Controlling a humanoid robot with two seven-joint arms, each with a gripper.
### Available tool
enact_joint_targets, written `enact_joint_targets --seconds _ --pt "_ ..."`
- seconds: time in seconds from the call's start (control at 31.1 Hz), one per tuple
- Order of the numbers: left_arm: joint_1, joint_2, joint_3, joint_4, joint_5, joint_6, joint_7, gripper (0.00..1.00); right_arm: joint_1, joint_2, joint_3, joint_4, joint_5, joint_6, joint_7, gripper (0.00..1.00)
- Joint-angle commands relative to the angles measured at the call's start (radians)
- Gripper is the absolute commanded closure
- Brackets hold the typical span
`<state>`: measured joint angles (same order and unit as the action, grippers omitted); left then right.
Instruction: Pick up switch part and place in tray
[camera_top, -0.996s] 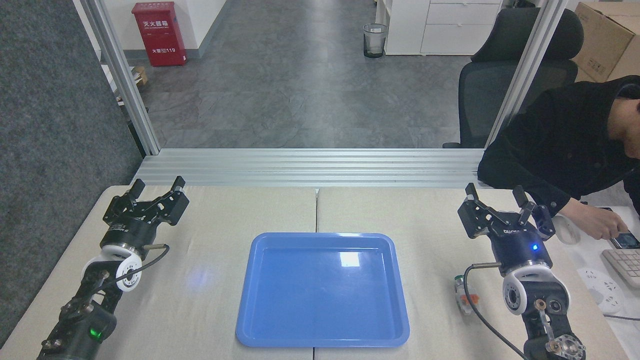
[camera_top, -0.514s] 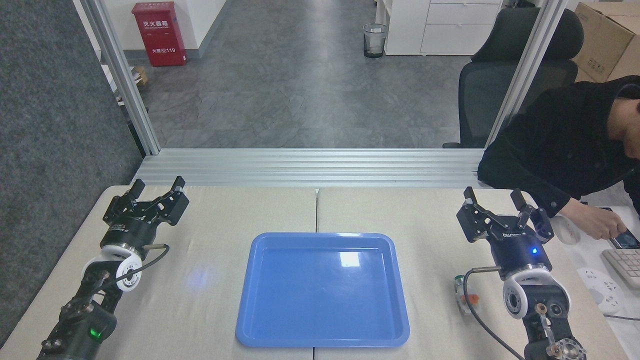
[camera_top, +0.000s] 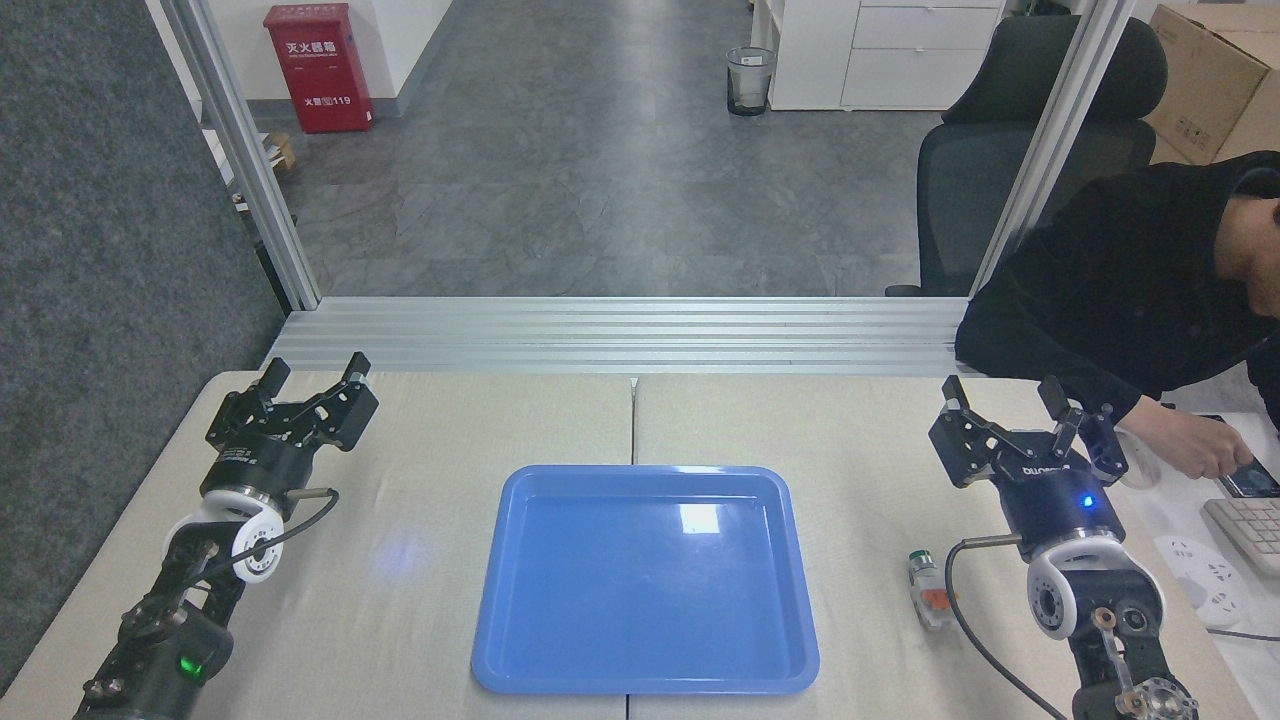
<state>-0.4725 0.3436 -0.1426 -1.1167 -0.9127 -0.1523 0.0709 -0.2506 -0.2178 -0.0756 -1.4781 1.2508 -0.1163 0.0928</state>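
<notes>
Switch part (camera_top: 928, 590) on table right of tray (camera_top: 520, 640), left gripper (camera_top: 315, 372) and right gripper (camera_top: 1003, 391) fingers spread, empty

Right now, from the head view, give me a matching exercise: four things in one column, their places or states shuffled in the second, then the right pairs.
Things:
1. switch part
2. tray
3. left gripper
4. right gripper

Places or states:
A. open, over the table's far left corner
B. empty, in the middle of the table
C. lying on the table between the tray and the right arm
D. open, near a person's hand

Pairs: 1-C, 2-B, 3-A, 4-D
</notes>
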Motion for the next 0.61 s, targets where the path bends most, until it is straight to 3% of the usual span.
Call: enact_joint_targets --seconds 0.0,0.23,0.39,0.58 --pt "0.0 0.0 0.0 0.0 0.0 -0.001 0.0 0.0 0.022 -0.022 -0.003 -0.001 -0.005 -0.002 0.001 0.0" --pt "0.0 0.0 0.0 0.0 0.0 0.0 0.0 0.0 0.048 -0.017 -0.001 -0.001 -0.004 0.001 0.001 0.0" --pt "0.0 0.0 0.0 0.0 0.0 0.0 0.0 0.0 0.158 -0.006 -0.003 -0.001 -0.007 0.001 0.001 0.0" --pt "0.0 0.0 0.0 0.0 0.0 0.0 0.0 0.0 0.281 0.095 -0.004 0.024 -0.013 0.001 -0.001 0.0"
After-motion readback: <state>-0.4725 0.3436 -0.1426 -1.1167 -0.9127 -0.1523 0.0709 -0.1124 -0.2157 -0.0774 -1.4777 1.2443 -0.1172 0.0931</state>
